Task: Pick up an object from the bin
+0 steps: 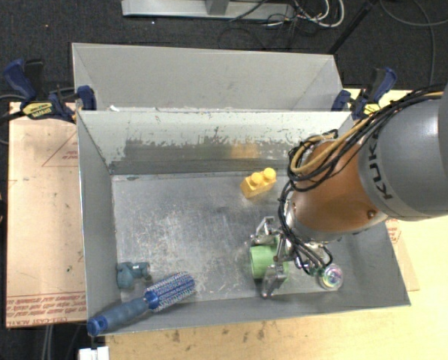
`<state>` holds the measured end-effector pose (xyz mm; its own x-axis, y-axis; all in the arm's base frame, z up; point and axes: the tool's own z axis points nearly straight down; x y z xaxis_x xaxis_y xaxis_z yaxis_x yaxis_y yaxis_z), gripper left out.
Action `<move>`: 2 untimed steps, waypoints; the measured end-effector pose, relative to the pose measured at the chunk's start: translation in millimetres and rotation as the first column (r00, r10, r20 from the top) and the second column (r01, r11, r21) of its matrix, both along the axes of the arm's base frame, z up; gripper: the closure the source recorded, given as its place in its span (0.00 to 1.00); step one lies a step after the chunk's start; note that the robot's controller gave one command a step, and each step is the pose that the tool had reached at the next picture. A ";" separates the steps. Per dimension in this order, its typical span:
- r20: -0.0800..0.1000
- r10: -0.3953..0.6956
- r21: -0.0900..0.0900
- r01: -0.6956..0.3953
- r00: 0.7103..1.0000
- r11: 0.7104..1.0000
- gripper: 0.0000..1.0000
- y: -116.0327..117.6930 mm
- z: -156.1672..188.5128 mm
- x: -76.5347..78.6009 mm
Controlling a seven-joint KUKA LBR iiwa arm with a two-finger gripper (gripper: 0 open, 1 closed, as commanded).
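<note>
Gripper clamped on a small green piece

The gripper (267, 262) pinches a small green rounded object (258, 259) between its two fingers, straight below the yellow block (259, 182) and near the front wall of the bin (186, 223). A blue brush (145, 301) lies well left of and below that block.

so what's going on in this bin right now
A robot arm reaches into the grey bin from the right. Its gripper is low near the front right of the floor, with a small green block between its fingers; the block does not look lifted yet. A yellow toy, a blue brush, a small grey-blue piece and a shiny ball lie loose elsewhere.
</note>
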<state>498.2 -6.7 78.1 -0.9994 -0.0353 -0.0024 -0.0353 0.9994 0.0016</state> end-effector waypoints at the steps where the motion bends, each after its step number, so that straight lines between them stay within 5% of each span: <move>1: -0.002 -0.001 0.000 0.001 1.000 1.000 0.00 0.4 0.4 0.3; 2: -0.003 -0.002 0.000 0.002 1.000 1.000 0.00 0.6 0.6 0.4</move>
<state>498.6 -6.0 78.7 -0.9995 -0.0329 0.0002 -0.0329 0.9995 0.0013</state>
